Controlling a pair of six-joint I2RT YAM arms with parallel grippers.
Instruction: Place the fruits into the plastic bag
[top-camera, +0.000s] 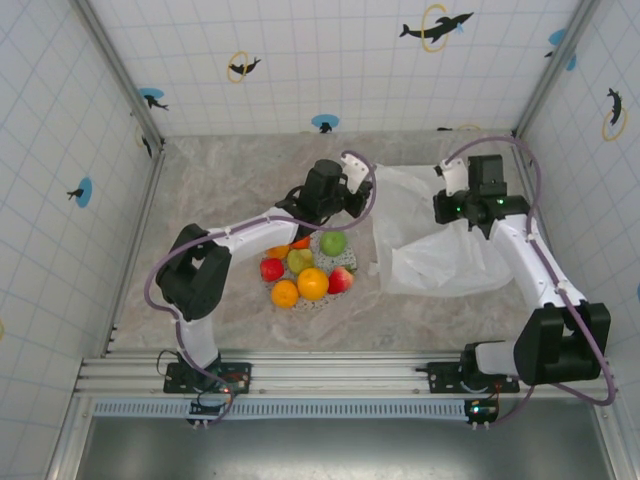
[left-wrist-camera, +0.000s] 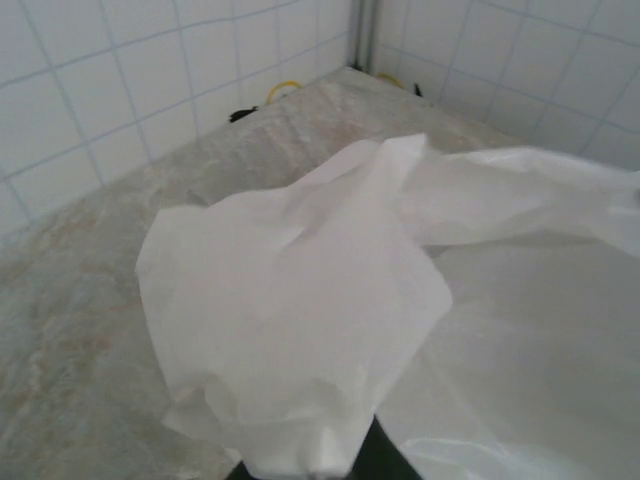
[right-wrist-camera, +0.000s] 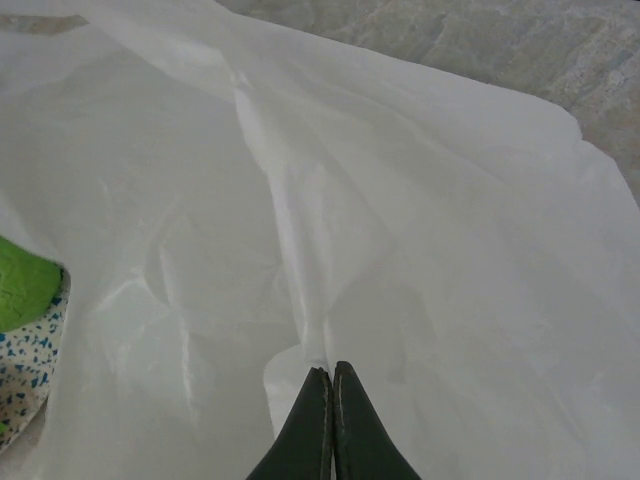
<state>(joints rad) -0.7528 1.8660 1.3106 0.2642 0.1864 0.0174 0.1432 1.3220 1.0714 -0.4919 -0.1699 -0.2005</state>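
- Fruits (top-camera: 305, 272): piled on one speckled plate (top-camera: 322, 303) mid-bench, a bit toward the near edge.
- Count on the plate: 2 green, 1 red, 1 red-and-yellow, 2 orange in clear view at the front, plus orange bits at the back half hidden under the left arm (top-camera: 250, 235).
- Bag (top-camera: 445, 255): 1, white, spread crumpled on the right half of the bench (top-camera: 220, 190), its left edge just beside the plate. No fruit seen on or in it.
- Left hand (top-camera: 362, 203): reaches over the plate to the bag's far-left corner. In the wrist view a raised bunch of film covers the dark fingers (left-wrist-camera: 385, 462); looks clamped on the bag.
- Right hand (right-wrist-camera: 327, 372): fingers pressed together, pinching a fold of the bag near the far right side.
- Right wrist view: a green fruit (right-wrist-camera: 20, 285) and the plate rim (right-wrist-camera: 25, 375) peek past the bag's edge.
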